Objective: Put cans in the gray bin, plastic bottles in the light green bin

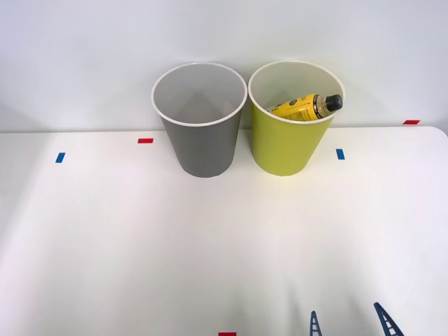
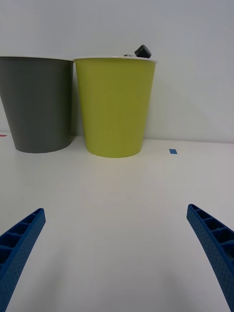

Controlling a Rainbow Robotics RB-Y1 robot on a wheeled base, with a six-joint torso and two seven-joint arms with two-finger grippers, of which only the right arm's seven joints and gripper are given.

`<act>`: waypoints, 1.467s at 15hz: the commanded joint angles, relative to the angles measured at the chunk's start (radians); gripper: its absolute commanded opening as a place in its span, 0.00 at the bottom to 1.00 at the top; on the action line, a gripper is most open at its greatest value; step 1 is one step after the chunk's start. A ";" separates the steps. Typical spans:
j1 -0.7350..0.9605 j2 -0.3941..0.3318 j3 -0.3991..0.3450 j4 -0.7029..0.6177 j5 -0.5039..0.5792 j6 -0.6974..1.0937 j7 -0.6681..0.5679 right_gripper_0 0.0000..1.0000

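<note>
The gray bin [image 1: 203, 143] stands at the back of the white table, beside the light green bin [image 1: 285, 143] to its right. A yellow plastic bottle [image 1: 302, 108] with a black cap leans inside the light green bin, its cap end poking above the rim [image 2: 143, 51]. The inside of the gray bin that I can see holds nothing; the cans are out of view. My right gripper [image 1: 348, 323] hovers low over the table's front right, open and holding nothing, well short of the light green bin [image 2: 115, 107] and the gray bin [image 2: 36, 105]. Its blue fingers [image 2: 214, 243] are spread wide.
Small blue tape marks [image 1: 340, 154] and red tape marks [image 1: 145, 141] dot the white table [image 1: 140, 245]. A pale wall rises just behind the bins.
</note>
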 commanded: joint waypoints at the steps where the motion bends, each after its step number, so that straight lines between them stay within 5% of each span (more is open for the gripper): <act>1: 0.000 0.000 0.000 0.000 0.000 0.000 0.000 1.00; 22: 0.000 0.000 0.000 0.000 0.000 0.000 0.000 1.00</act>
